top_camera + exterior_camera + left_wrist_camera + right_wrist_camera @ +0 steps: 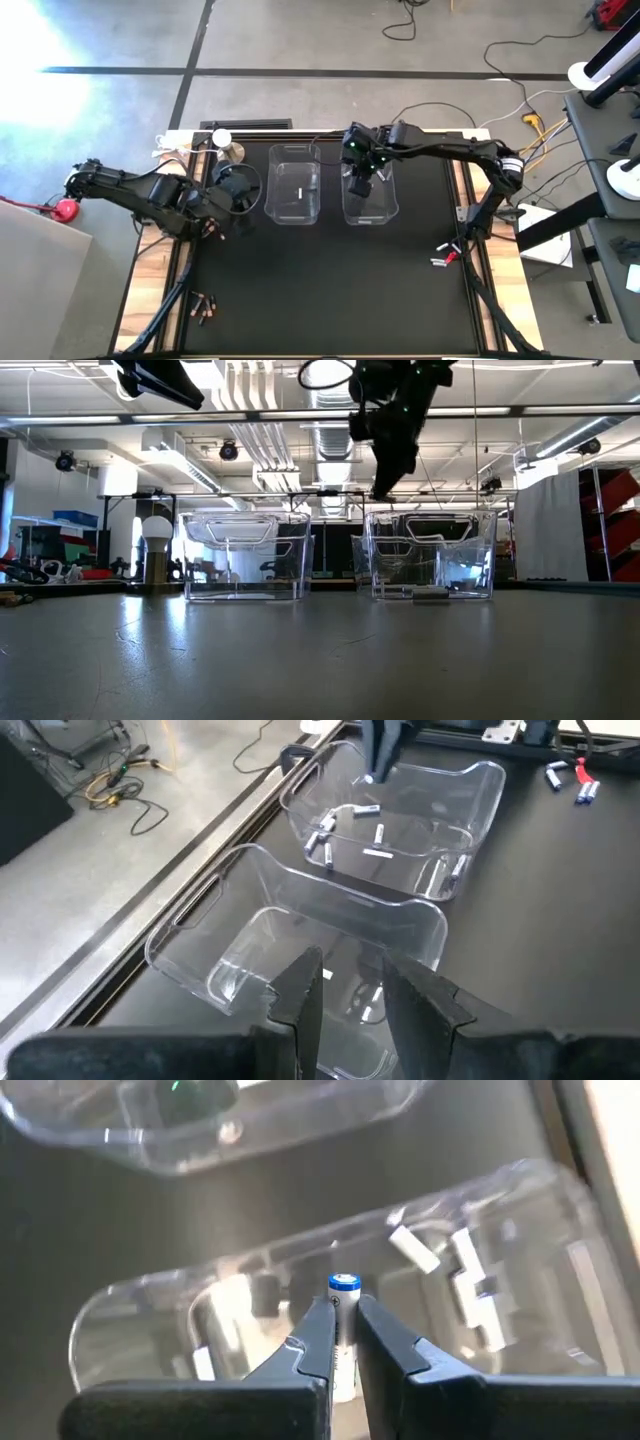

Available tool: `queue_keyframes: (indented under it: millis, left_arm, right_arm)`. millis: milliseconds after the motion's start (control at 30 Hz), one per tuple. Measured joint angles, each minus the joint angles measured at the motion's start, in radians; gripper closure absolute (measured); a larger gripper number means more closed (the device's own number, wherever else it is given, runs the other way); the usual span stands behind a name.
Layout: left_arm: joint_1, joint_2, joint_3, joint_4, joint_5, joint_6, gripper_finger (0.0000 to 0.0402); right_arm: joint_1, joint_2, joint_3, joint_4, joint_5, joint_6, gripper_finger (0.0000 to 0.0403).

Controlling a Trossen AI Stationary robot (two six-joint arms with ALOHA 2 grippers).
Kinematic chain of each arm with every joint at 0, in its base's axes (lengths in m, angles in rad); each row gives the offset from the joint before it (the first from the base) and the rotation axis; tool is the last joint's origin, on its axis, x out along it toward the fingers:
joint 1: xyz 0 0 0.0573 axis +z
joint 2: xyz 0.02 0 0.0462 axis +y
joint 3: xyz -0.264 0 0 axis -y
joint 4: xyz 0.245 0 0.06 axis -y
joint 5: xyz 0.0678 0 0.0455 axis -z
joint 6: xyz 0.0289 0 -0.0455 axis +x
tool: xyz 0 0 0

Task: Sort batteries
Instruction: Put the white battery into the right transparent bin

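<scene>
Clamped upright between the closed dark fingers of the right gripper, the small white blue-capped cylindrical battery hangs directly above the right-hand clear plastic bin of white batteries, so I judge a straight release should land it there.

You will find no readable text, labels, brand names, numbers or signs in any view.

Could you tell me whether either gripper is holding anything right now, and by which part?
The right gripper pinches a white battery along its body, blue-ringed end sticking out, above the right clear bin. The left gripper holds nothing visible.
</scene>
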Motion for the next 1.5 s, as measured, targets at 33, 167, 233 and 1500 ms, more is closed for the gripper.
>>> queue_keyframes:
  millis: [33,167,233,1500]
  left_arm:
    - [0.003,0.000,0.000,0.000,0.000,-0.003,0.0315]
    - [0.013,0.000,0.000,0.000,0.000,-0.006,0.0315]
    - [0.020,0.000,0.000,0.000,0.000,0.000,0.0315]
    - [0.036,0.000,0.000,0.000,-0.001,0.034,0.0315]
  right_arm:
    - [-0.003,0.000,-0.015,0.001,-0.010,-0.001,0.0383]
    - [-0.008,0.000,-0.087,0.008,-0.019,-0.003,0.0383]
    - [-0.008,0.000,-0.117,0.011,-0.018,-0.003,0.0383]
    - [-0.047,0.209,-0.201,0.101,-0.043,-0.148,0.0316]
